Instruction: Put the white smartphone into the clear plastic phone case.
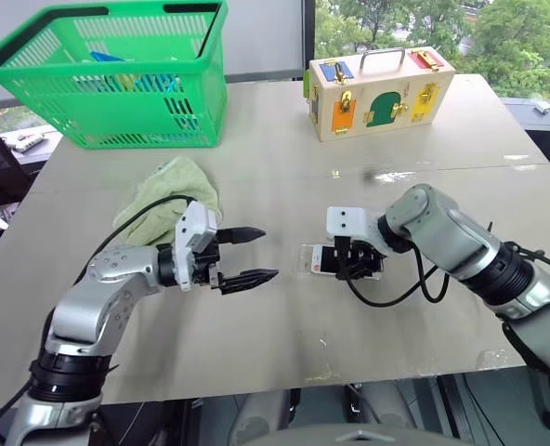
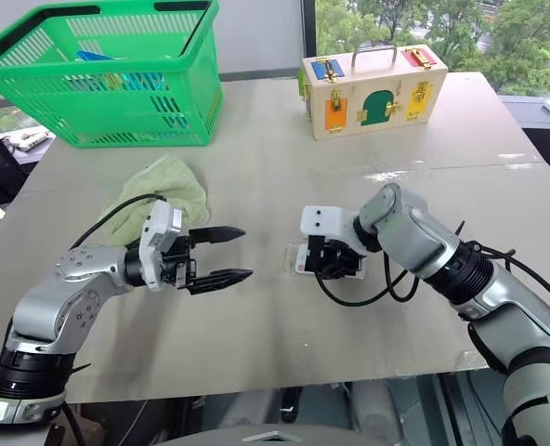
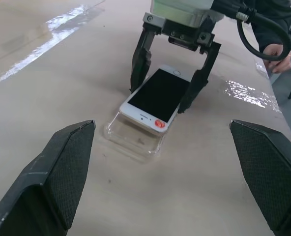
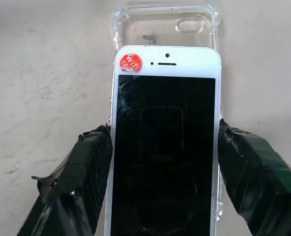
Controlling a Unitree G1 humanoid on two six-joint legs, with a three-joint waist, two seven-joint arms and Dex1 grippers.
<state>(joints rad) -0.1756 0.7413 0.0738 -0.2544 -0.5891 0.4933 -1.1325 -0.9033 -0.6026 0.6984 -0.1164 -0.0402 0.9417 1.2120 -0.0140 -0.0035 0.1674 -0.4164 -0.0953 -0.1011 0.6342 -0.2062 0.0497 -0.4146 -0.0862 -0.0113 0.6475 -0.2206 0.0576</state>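
Note:
The white smartphone (image 4: pixel 165 147), black screen up with a red sticker at one end, lies partly over the clear plastic phone case (image 4: pixel 165 24) on the table. The case's camera-hole end sticks out beyond the phone's sticker end. My right gripper (image 1: pixel 349 260) is shut on the phone's two long sides, pointing steeply down. The phone (image 3: pixel 155 96) sits slightly tilted on the case (image 3: pixel 133 140). My left gripper (image 1: pixel 268 253) hovers open and nearly level a short way left of the case, with nothing between its fingers (image 3: pixel 67 167).
A green basket (image 1: pixel 108 84) stands at the back left, a wooden lock box (image 1: pixel 377 93) at the back centre-right. A green cloth (image 1: pixel 168 195) lies behind my left arm. A person's hand (image 3: pixel 278 51) shows beyond the table's edge near my right arm.

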